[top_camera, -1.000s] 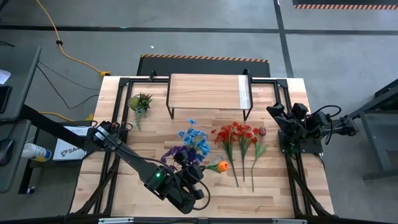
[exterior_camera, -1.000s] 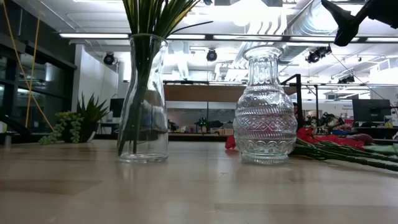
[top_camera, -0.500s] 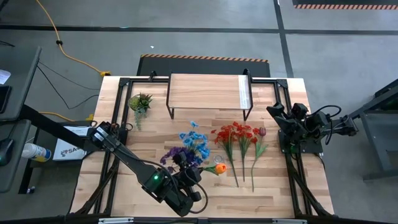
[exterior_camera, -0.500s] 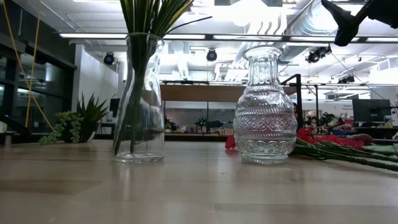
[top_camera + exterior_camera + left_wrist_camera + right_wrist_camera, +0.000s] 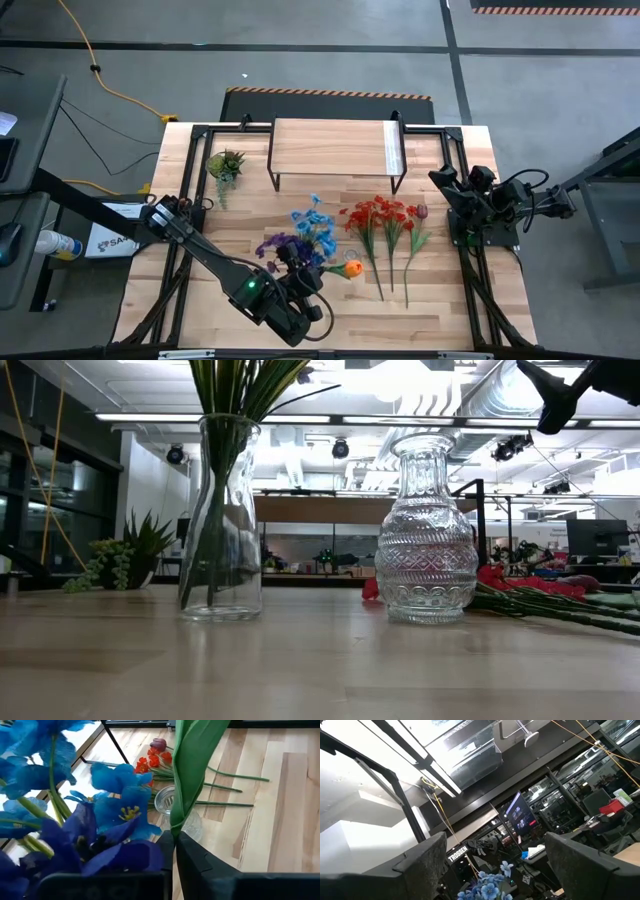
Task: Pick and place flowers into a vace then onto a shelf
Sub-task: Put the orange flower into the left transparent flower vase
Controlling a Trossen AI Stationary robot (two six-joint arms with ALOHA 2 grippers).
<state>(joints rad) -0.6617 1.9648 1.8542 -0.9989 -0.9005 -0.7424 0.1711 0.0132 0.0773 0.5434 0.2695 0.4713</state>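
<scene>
A plain glass vase (image 5: 222, 530) near the table's front holds green stems. Blue and purple flowers (image 5: 302, 232) spread above it, an orange bloom (image 5: 352, 268) beside them. My left gripper (image 5: 310, 278) is shut on a broad green leaf among them. A patterned glass vase (image 5: 427, 530) stands to the right with nothing in it. Red flowers (image 5: 383, 215) and a maroon tulip (image 5: 421, 211) lie flat on the tabletop. The shelf (image 5: 335, 148) stands at the far edge. My right gripper (image 5: 495, 870) waits open at the table's right, pointing up into the room. My left gripper pinches a broad green leaf (image 5: 179, 822) between its two shut fingers, only at their tips as far as the wrist view shows. The fingers slant down from the near left. The leaf rises past them and out of the picture; its lower end is hidden.
A small spiky potted plant (image 5: 226, 165) sits at the far left of the table. The red flowers' long stems (image 5: 392, 265) run toward the near edge, right of the patterned vase (image 5: 170, 802). Black frame rails border the tabletop.
The plain vase with its stems has slid a little toward the table's left. The blue flowers above it have shifted slightly with it. My left gripper has stayed shut on the leaf.
</scene>
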